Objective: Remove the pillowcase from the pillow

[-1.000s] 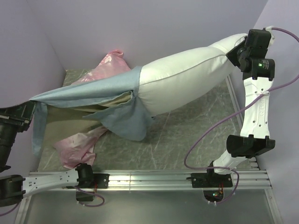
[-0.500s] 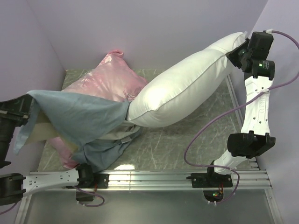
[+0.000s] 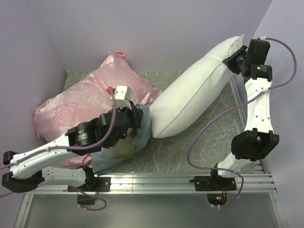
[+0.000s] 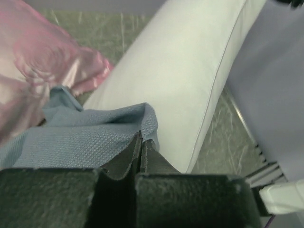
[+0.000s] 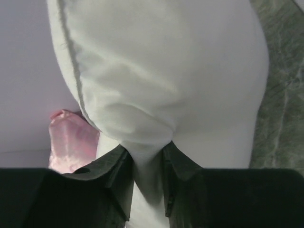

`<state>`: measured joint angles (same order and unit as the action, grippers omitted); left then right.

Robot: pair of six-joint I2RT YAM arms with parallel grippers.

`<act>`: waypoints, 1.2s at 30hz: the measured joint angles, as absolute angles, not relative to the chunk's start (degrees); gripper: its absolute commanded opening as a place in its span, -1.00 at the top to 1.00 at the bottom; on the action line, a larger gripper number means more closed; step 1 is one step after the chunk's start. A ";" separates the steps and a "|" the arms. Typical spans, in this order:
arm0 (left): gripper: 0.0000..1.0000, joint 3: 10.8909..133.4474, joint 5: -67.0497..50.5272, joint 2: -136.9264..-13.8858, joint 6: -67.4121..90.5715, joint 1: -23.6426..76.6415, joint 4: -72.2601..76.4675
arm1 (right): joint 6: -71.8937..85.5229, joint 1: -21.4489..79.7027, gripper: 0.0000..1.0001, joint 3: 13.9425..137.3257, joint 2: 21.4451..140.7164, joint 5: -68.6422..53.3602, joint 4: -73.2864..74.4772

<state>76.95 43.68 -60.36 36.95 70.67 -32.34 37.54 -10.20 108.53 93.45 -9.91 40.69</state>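
The white pillow hangs slanted from the back right down to the table's middle. My right gripper is slightly open on its upper corner; the wrist view shows the corner pinched between the fingers, with my right gripper around it. The blue-grey pillowcase lies bunched under my left arm, against the pillow's lower end, and the pillow looks bare. My left gripper is shut, the pillowcase folding up to its tips. The pillow lies just beyond.
A shiny pink rose-patterned pillow lies at the back left, partly under my left arm. Purple walls close in at the left, back and right. A metal rail runs along the near edge. A purple cable loops beside the right arm.
My left arm swung from the far left to the table's middle, carrying the pillowcase, which collapsed into a heap. The pillow's lower end dropped toward the table. The pink pillow is uncovered.
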 measured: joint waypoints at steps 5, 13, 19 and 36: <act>0.99 68.27 35.18 -59.70 40.38 64.88 -28.91 | 38.00 -10.55 -0.28 106.52 92.29 -8.99 40.14; 0.99 46.04 25.50 -56.99 48.03 57.56 -20.62 | 38.74 -10.17 -0.45 95.26 79.35 -9.23 36.77; 0.68 34.04 22.13 -55.51 53.39 56.36 -19.05 | 38.41 -2.35 -0.50 83.83 69.10 -8.49 32.18; -0.99 46.63 20.88 -47.22 51.20 55.90 -25.43 | 37.08 13.69 -0.60 52.31 43.11 -3.95 26.98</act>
